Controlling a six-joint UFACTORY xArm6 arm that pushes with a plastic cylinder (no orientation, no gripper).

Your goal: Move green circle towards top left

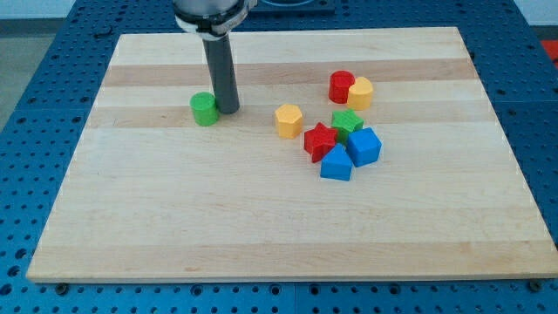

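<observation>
Green circle [204, 109] on the tabletop [174, 227]: my tip [228, 112] touched its right side; other blocks lay well right. No claw was visible.

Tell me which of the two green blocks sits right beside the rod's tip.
The green circle, alone at the view's left, just left of my tip. The green star sits in the right-hand cluster.
</observation>
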